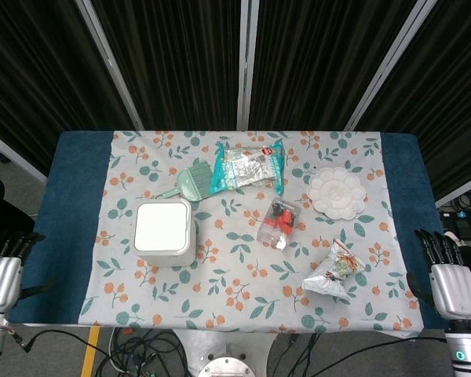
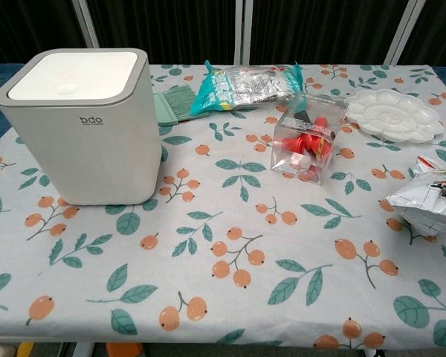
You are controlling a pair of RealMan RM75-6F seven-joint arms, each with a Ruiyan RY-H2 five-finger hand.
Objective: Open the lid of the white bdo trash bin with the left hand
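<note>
The white bdo trash bin [image 1: 165,231] stands upright on the left part of the floral tablecloth, its flat lid [image 2: 69,76] down and closed; the chest view shows its front with the "bdo" mark [image 2: 91,120]. My left hand [image 1: 3,271] hangs off the table's left front corner, well left of the bin, fingers straight and apart, holding nothing. Off the right front corner, my right hand [image 1: 447,275] lies the same way, fingers extended and empty. Neither hand shows in the chest view.
Behind the bin lies a green brush [image 1: 190,182]. A teal snack bag [image 1: 247,167], a clear box with red pieces [image 1: 281,224], a white paint palette [image 1: 336,194] and a crumpled silver bag [image 1: 335,269] are spread over the middle and right.
</note>
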